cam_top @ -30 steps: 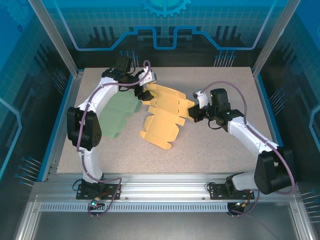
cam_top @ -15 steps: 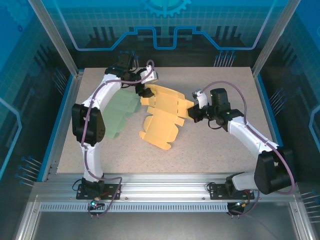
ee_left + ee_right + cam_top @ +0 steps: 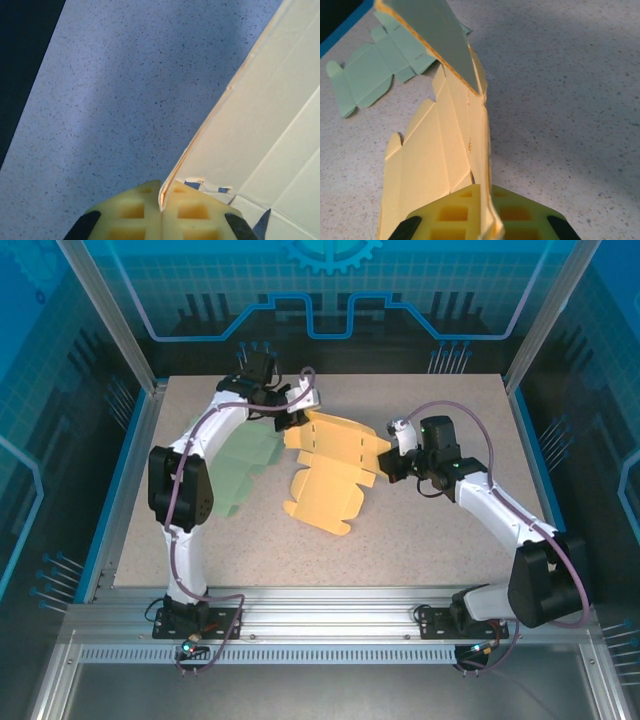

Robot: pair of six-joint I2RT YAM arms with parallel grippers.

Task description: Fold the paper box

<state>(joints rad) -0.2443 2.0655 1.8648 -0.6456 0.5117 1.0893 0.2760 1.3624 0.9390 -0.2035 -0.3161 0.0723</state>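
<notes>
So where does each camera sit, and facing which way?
Top external: above and behind, looking down at the table; left arm and right arm show.
Left wrist: on the left arm, facing along the left tool, shut on the yellow sheet.
Right wrist: on the right arm, facing along the right tool, gripping that sheet; green sheet beyond.
All share the yellow sheet.

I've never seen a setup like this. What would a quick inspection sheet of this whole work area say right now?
Surface: speckled beige table, flat.
Job's things: yellow paper box, unfolded, partly lifted between the arms.
Clutter: green paper cutout lying flat beside it.
Grippers: left gripper and right gripper both shut on that box's edges.
Cables: purple cables run along both arms.
Surroundings: metal frame, blue see-through walls.
</notes>
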